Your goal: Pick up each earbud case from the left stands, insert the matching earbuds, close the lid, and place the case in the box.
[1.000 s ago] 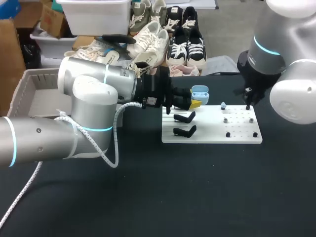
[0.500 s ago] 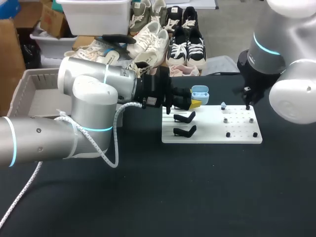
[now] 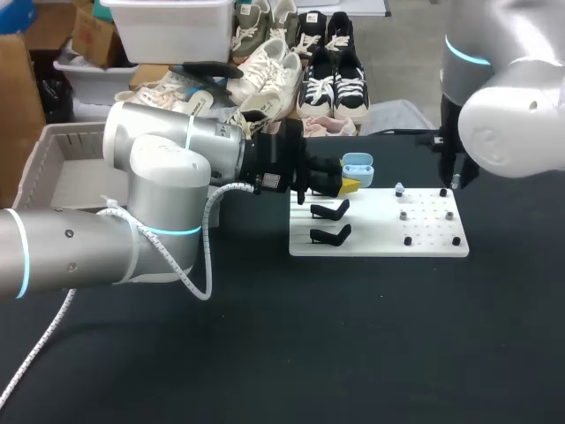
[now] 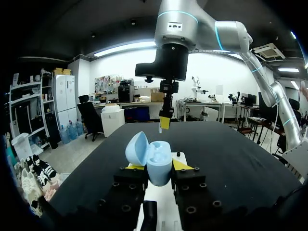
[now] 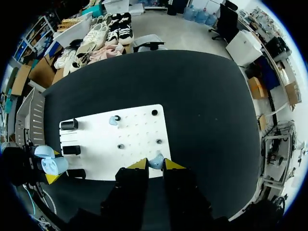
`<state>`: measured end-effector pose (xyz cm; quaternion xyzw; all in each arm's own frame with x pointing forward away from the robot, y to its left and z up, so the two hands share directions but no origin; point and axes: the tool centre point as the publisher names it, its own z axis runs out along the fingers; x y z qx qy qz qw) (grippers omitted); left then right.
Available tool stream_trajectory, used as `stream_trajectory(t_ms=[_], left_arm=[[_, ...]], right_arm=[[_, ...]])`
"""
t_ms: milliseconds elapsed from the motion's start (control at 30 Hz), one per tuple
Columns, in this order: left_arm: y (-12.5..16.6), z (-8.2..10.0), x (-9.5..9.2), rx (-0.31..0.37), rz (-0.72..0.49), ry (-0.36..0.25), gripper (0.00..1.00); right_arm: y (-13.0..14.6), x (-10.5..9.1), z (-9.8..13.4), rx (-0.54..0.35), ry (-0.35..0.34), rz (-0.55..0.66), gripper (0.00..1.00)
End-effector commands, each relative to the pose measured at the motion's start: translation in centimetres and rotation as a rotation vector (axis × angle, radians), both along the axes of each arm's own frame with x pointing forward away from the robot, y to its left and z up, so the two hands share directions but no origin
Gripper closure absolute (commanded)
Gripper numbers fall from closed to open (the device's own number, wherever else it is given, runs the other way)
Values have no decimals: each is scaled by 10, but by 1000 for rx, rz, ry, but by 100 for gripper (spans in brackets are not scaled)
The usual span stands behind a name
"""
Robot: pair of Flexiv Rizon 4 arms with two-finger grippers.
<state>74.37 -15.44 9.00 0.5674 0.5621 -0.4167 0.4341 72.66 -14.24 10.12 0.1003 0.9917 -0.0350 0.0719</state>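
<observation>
My left gripper point(image 4: 158, 166) is shut on a light blue earbud case point(image 4: 159, 161) whose lid stands open. In the head view the earbud case point(image 3: 357, 166) is held over the back left of the white board point(image 3: 380, 240). My right gripper point(image 5: 155, 165) is shut on a small light blue earbud point(image 5: 155, 161) above the board's point(image 5: 134, 125) right side. Another earbud point(image 5: 114, 120) sits on a peg on the board. From the left wrist, my right gripper point(image 4: 165, 122) hangs just ahead of the open case.
Three empty black stands point(image 3: 331, 210) point(image 3: 331, 235) sit on the board's left part, with small pegs point(image 3: 407, 239) on its right part. A grey box point(image 3: 62, 168) stands at the far left of the black table point(image 3: 353, 336).
My right arm has turned near the board's back right corner. My left arm holds the case where it was.
</observation>
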Motion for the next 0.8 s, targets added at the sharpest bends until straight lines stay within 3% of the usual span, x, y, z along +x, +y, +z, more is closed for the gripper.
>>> stream_trajectory(t_ms=[33, 367, 800], left_arm=[[0, 0, -1, -1, 3, -2, 100], [0, 0, -1, -1, 3, -2, 100], [0, 0, -1, -1, 3, -2, 100]], right_arm=[[12, -11, 16, 38, 20, -155, 100], [56, -31, 47, 117, -22, -224, 100], [111, -17, 74, 115, -51, -191, 100]])
